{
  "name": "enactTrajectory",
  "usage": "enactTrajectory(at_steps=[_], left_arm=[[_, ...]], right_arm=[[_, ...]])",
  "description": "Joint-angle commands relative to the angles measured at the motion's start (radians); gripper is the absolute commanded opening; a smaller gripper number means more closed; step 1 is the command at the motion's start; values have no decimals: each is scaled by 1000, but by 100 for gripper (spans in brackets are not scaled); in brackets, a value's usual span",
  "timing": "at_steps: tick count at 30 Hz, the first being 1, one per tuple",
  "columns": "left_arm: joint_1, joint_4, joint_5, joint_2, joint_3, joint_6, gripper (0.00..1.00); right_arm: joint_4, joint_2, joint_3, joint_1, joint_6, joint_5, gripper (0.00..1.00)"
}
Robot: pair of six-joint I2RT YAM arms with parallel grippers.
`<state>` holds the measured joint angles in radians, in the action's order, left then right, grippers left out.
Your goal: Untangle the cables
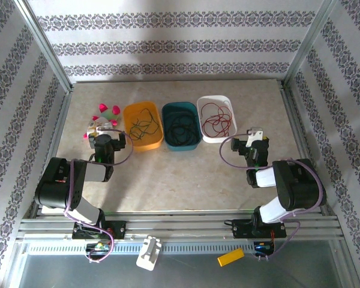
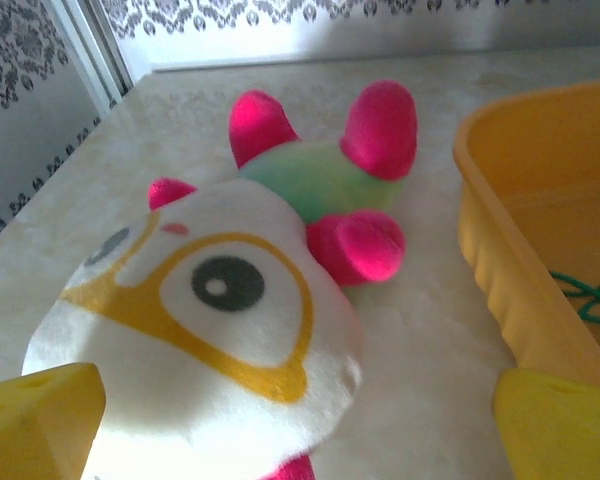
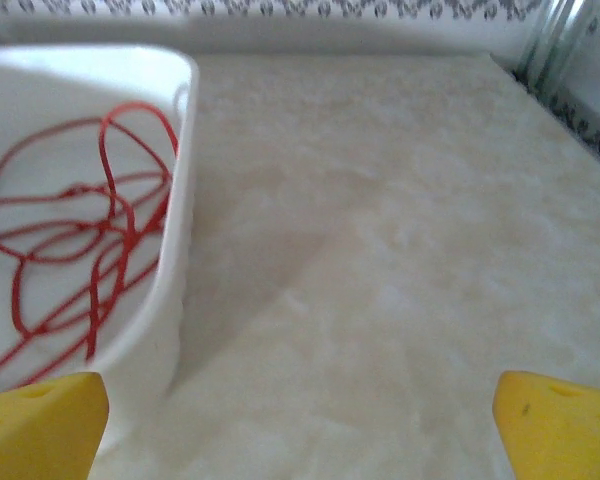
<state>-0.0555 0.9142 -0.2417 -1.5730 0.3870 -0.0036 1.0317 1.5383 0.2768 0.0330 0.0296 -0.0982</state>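
I see the cables lying apart from one another, one to each tray, in a row of three trays set side by side toward the far edge of the counter (image 1: 186,180). The green cable (image 1: 143,126) is looped in the orange tray (image 1: 131,135), the leftmost. The black cable (image 1: 181,127) coils in the teal tray (image 1: 167,139) in the middle. The red cable (image 1: 218,120) lies in loose loops in the white tray (image 1: 210,102), the rightmost.

My left claw (image 2: 300,425) is spread wide with nothing between its yellow fingertips (image 2: 40,415). It hangs low over a plush toy (image 2: 220,300) that lies near the counter's left edge, just beside the orange tray. The toy has a white face with a yellow-ringed eye, a pale green body and pink limbs. In the left wrist view a bit of green cable shows inside the orange tray's wall.

My right claw (image 3: 300,430) is spread just as wide and grips nothing. It sits over bare counter just off the right side of the white tray, toward the right edge. In the right wrist view the red loops lie flat on that tray's floor, apart from the claw.
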Motion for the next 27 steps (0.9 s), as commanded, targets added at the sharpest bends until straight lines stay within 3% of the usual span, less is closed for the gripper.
enactTrajectory(at_steps=[1, 3, 4, 11, 27], left_arm=[[29, 9, 81, 4, -6, -33, 99], [28, 118, 79, -35, -27, -12, 99], [28, 42, 81, -11, -13, -23, 99], [23, 87, 76, -24, -21, -11, 99], [16, 94, 65, -24, -23, -3, 99]], right_arm=[[41, -10, 20, -31, 35, 25, 98], [30, -12, 24, -31, 53, -45, 98], [24, -13, 27, -23, 48, -59, 98], [-27, -4, 61, 19, 15, -118, 98], [-43, -7, 61, -1, 26, -74, 98]])
